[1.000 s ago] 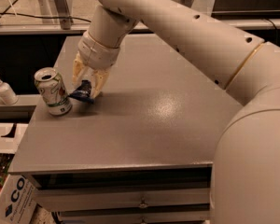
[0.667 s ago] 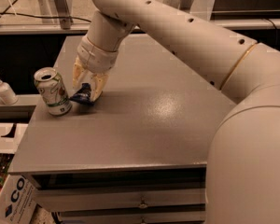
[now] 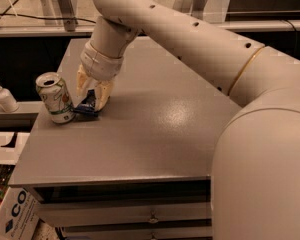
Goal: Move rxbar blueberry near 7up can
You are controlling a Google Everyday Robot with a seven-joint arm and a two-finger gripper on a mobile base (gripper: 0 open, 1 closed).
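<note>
The 7up can [image 3: 55, 98], pale whitish-green with a silver top, stands upright near the left edge of the grey table [image 3: 155, 134]. The rxbar blueberry [image 3: 86, 107], in a dark navy wrapper, is right beside the can on its right, low at the table surface. My gripper [image 3: 91, 95] comes down from above, its cream fingers [image 3: 103, 93] on either side of the bar and opening. Most of the bar is hidden by the fingers.
A white pump bottle [image 3: 2, 96] stands on a ledge left of the table. A cardboard box [image 3: 12, 216] sits on the floor at bottom left. Drawers with knobs [image 3: 152, 218] run under the table front. My large arm fills the right side.
The arm has shifted slightly; the gripper, bar and can stay in nearly the same place beside each other.
</note>
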